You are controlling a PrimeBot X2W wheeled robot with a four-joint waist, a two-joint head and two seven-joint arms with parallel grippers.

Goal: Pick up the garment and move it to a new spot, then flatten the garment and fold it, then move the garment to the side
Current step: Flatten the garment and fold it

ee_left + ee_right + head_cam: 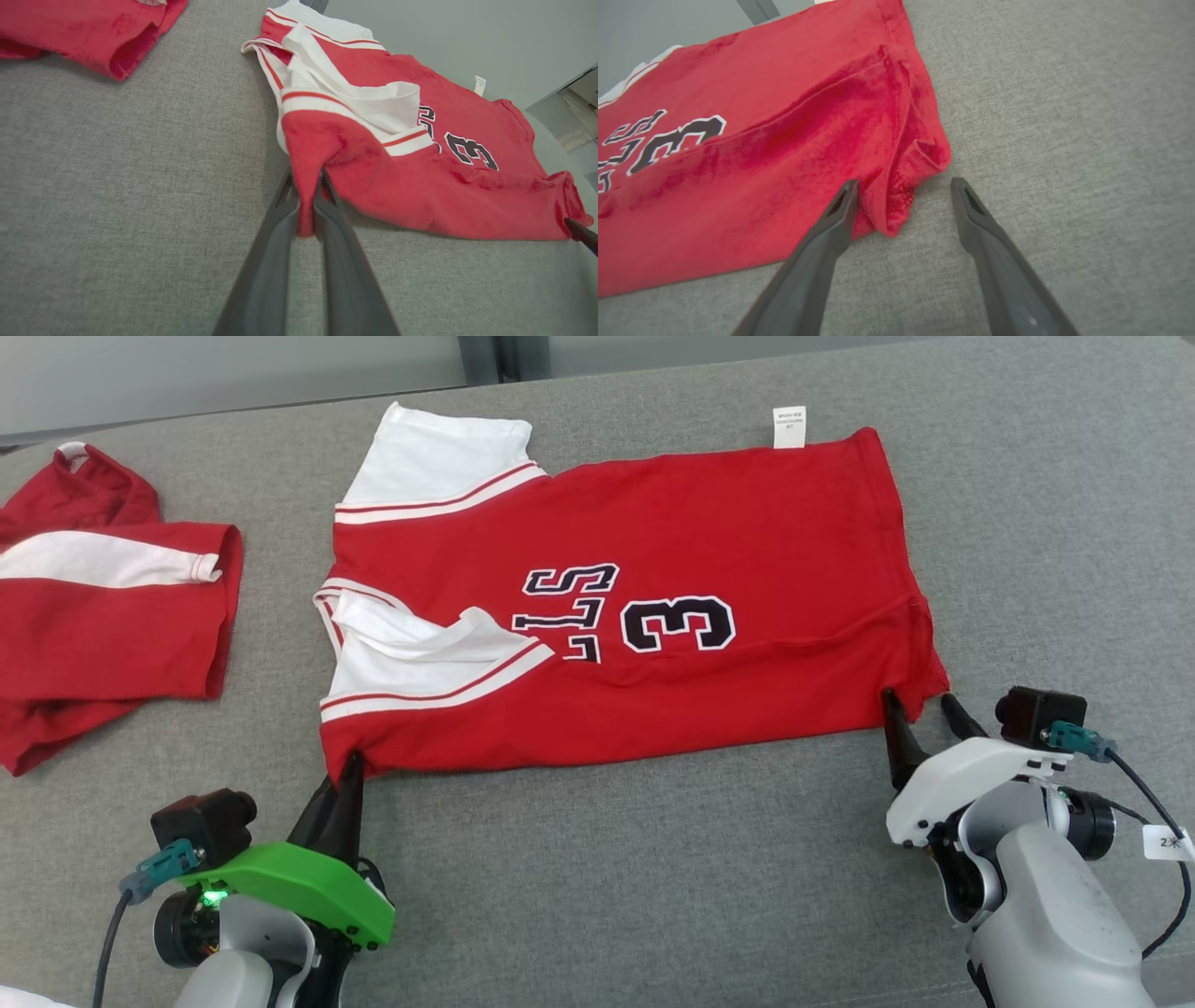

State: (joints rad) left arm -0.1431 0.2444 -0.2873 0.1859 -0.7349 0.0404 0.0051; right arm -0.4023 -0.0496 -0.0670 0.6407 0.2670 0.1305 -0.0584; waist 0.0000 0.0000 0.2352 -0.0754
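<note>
closest in, the left gripper (350, 767) has its two dark fingers pinched shut on the near left corner of the red short-sleeved jersey with white sleeves and a dark 3 (709, 551), which lies spread on the grey woven fabric surface (597, 859). the right gripper (918, 702) stands with jaws apart, astride the jersey's near right corner. a folded white sleeve (420, 644) hides part of the lettering. farther left, a second red-and-white garment (103, 616) is cut off by the frame edge.
</note>
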